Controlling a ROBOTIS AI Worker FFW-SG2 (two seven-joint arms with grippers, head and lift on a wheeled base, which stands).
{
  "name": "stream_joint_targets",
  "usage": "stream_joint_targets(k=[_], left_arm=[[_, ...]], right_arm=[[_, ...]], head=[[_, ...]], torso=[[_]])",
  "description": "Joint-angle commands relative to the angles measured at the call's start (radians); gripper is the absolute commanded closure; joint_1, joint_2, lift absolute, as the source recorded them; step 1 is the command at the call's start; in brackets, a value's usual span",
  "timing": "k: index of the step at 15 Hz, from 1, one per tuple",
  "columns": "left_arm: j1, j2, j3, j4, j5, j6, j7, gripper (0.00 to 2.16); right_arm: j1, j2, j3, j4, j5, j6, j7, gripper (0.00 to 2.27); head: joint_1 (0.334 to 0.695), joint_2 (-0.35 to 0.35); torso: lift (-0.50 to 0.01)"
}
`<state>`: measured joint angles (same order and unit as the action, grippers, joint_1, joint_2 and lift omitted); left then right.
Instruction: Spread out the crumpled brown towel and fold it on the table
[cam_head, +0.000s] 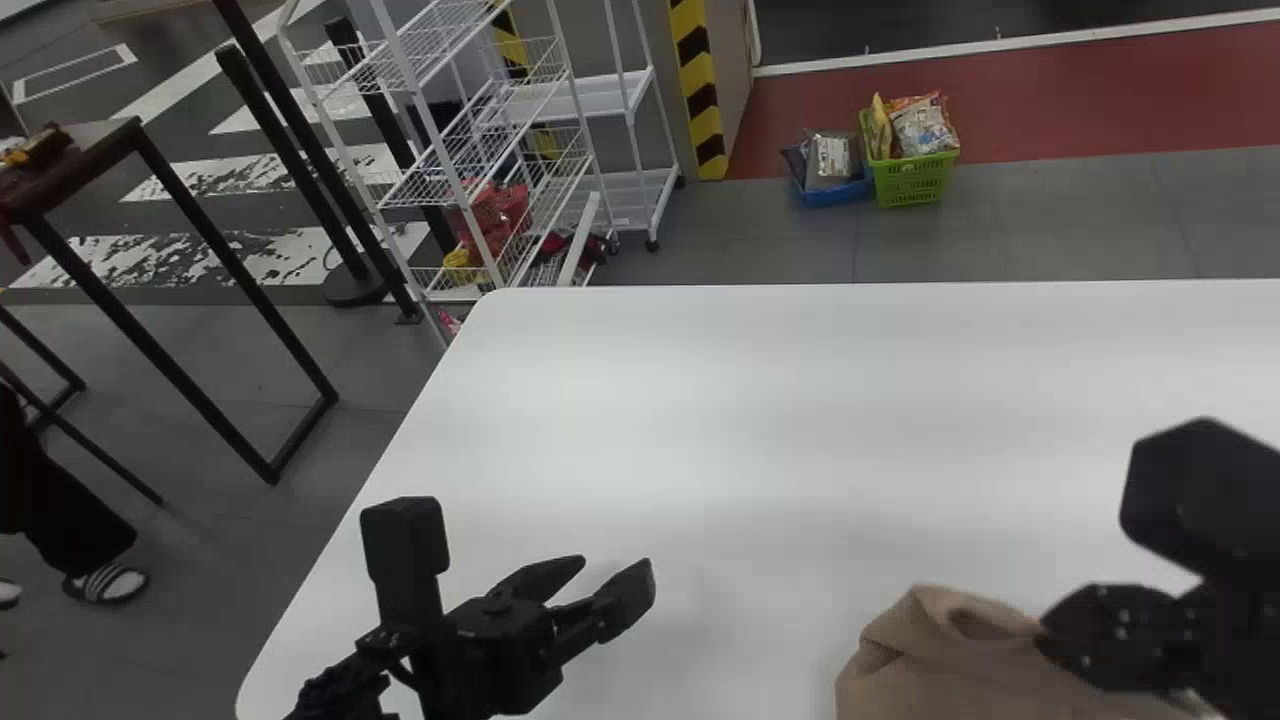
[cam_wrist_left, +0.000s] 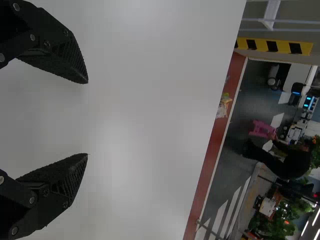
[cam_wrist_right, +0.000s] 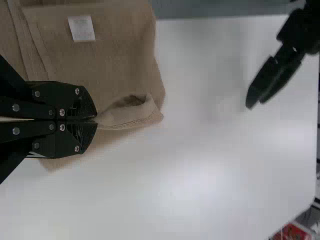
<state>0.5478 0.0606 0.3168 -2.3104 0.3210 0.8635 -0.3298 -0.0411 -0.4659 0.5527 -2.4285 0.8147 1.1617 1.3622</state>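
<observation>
The brown towel (cam_head: 960, 665) lies at the head view's bottom edge, right of centre, with a raised fold at its far edge. My right gripper (cam_head: 1050, 640) is over that edge; in the right wrist view the right gripper (cam_wrist_right: 96, 120) is shut on a pinch of the towel (cam_wrist_right: 125, 55), beside a small hollow fold. A white label (cam_wrist_right: 81, 28) shows on the cloth. My left gripper (cam_head: 615, 580) stands open over the table, left of the towel and apart from it. In the left wrist view the left gripper (cam_wrist_left: 88, 118) has nothing between its fingertips.
The white table (cam_head: 750, 420) extends beyond both arms, its left edge running diagonally near my left gripper. Past it stand a white wire rack (cam_head: 480, 150), a green basket (cam_head: 915, 178) on the floor and a dark side table (cam_head: 80, 160) at the left.
</observation>
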Motion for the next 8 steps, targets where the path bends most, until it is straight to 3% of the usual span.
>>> stream_joint_targets(k=[1, 6, 7, 8], left_arm=[[-0.002, 0.001, 0.002, 0.003, 0.0, 0.001, -0.002, 0.37], [0.086, -0.004, 0.013, -0.093, 0.063, 0.032, -0.069, 0.4], [0.11, -0.007, 0.028, -0.116, 0.116, 0.032, -0.109, 0.59], [0.143, -0.007, 0.028, -0.149, 0.158, 0.032, -0.144, 1.07]], right_arm=[[-0.066, 0.024, -0.045, 0.046, -0.042, 0.016, 0.005, 1.23], [-0.066, 0.067, -0.022, 0.097, -0.015, -0.015, 0.005, 1.23], [-0.068, 0.072, -0.022, 0.106, -0.006, -0.018, 0.005, 1.23], [-0.071, 0.075, -0.02, 0.114, -0.006, -0.021, 0.005, 1.23]], head=[[0.695, 0.29], [0.695, 0.264], [0.695, 0.262], [0.695, 0.253]], torso=[[-0.127], [-0.127], [-0.127], [-0.127]])
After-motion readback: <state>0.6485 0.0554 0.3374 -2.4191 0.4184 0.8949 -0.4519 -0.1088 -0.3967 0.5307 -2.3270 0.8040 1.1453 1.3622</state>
